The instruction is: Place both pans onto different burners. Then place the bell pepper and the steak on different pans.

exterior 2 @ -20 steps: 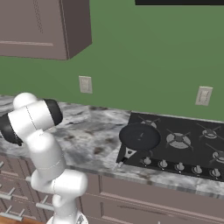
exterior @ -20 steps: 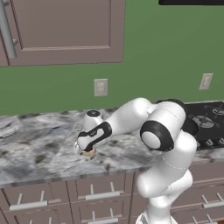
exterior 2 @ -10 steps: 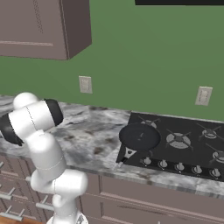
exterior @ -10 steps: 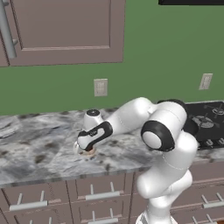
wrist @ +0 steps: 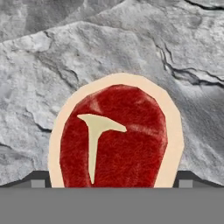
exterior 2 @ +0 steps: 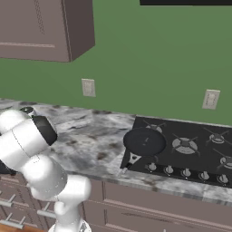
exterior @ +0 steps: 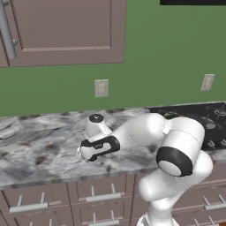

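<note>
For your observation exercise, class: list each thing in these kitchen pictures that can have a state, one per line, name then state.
Steak: held between the pincer's fingertips.
Pincer: closed on the steak, fingertips either side of it.
Pan: upright on the cooktop's front left burner, nothing in it.
Cooktop: no flames visible.
Cabinet door: shut.

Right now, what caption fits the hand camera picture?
Gripper holding the raw steak over the grey marble counter.
</note>
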